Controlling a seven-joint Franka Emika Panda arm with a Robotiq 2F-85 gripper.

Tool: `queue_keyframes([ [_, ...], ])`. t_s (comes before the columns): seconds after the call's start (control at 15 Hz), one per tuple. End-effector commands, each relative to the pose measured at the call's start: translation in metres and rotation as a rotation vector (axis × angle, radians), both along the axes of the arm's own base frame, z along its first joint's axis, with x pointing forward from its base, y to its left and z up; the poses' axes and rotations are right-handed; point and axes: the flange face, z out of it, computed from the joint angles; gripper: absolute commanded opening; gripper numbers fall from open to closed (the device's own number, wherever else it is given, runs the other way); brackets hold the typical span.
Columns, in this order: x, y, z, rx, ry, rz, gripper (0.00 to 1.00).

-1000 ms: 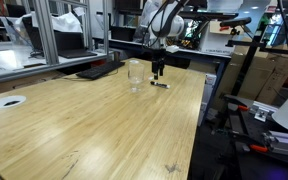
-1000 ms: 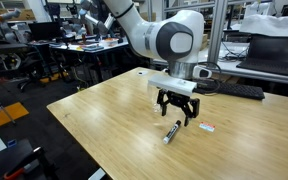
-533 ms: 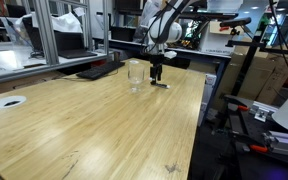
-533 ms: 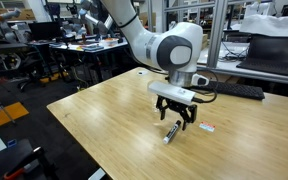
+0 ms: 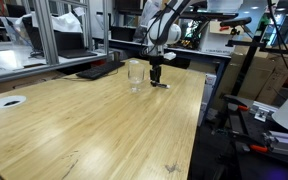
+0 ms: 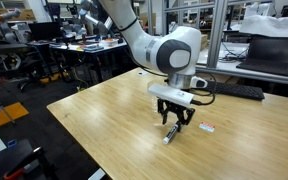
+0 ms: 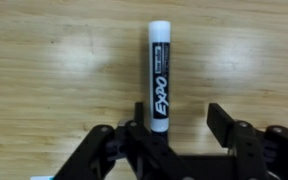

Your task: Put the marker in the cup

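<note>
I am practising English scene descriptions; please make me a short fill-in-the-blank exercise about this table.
1. The short white marker with a black label lies flat on the light wooden table and shows the printed word ____.
2. The gripper hangs over it with its fingers ____.
3. The small clear cup stands ____, its opening facing up.
Missing words: EXPO; open; upright

The table [image 5: 94,120] was light wood with visible grain and a smooth, faintly glossy finish. On the table, the marker [image 7: 159,85] had a smooth white plastic barrel and a black label. The cup [image 5: 135,74] was clear and glossy. The gripper [image 7: 177,128] was matt black.
</note>
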Motion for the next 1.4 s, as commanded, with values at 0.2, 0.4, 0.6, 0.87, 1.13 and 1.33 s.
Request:
queue_keyframes([
  [0.2,0.003,-0.004,0.0,-0.001,-0.015,0.006,0.17],
  [0.4,0.003,-0.006,0.003,-0.005,-0.019,0.001,0.0],
  [0.6,0.001,-0.01,0.03,-0.02,-0.05,-0.024,0.05],
  [0.87,-0.003,-0.026,0.136,-0.052,-0.228,-0.099,0.05],
  [1.13,-0.029,-0.02,0.253,-0.049,-0.488,-0.161,0.05],
  [1.33,-0.053,0.005,0.302,-0.03,-0.671,-0.181,0.05],
])
